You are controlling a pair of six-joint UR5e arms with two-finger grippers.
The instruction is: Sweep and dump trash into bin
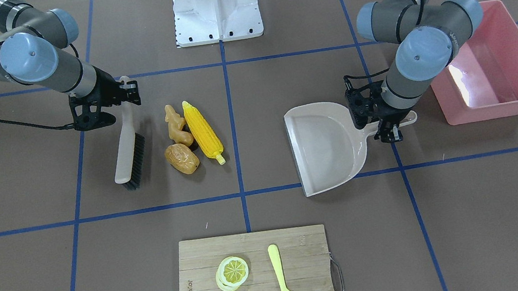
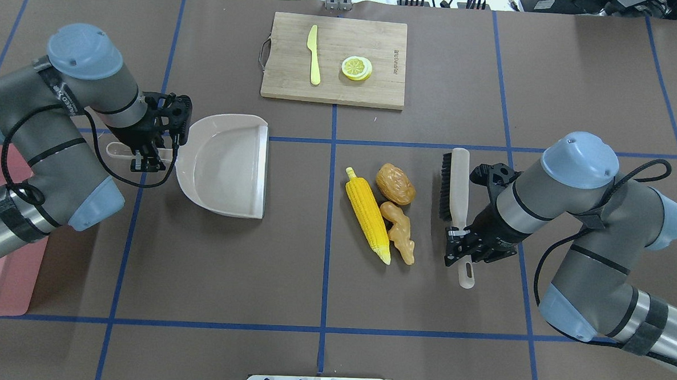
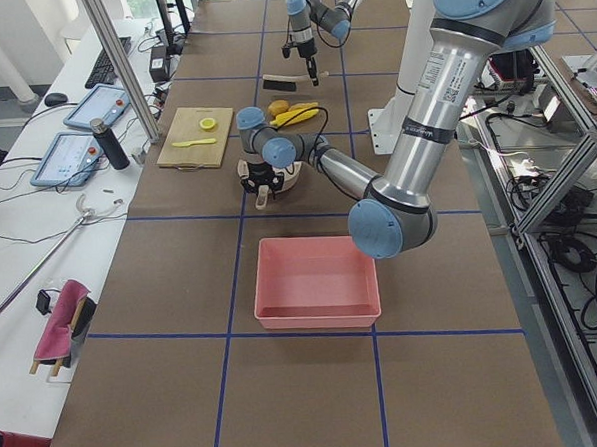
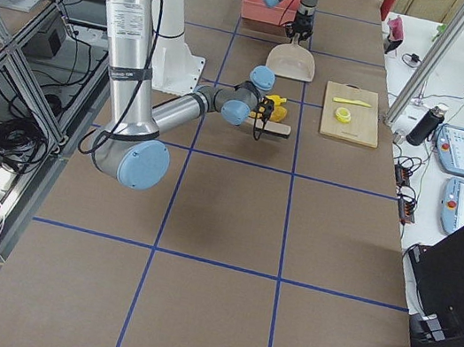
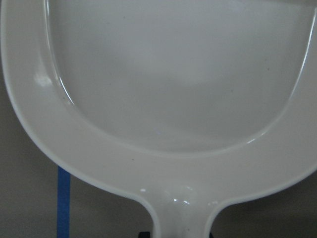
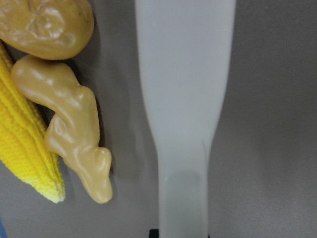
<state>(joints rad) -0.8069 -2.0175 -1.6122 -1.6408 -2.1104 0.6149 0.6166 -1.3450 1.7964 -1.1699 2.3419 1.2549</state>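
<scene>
The trash lies in a tight cluster on the brown table: a yellow corn cob (image 2: 367,218), a tan ginger-like root (image 2: 399,231) and a brown potato (image 2: 395,184). A brush (image 2: 457,184) with black bristles lies just beside them, and my right gripper (image 2: 461,248) is shut on its pale handle (image 6: 183,148). My left gripper (image 2: 146,152) is shut on the handle of the beige dustpan (image 2: 225,162), which rests flat with its mouth facing the trash. The pink bin (image 1: 499,110) stands behind the left arm, partly hidden by it.
A wooden cutting board (image 1: 204,258) at the table's far edge from the robot carries a lemon slice (image 1: 232,272) and a pale-yellow knife (image 1: 282,282). The white robot base (image 1: 215,6) sits at the near edge. Blue tape lines cross the table.
</scene>
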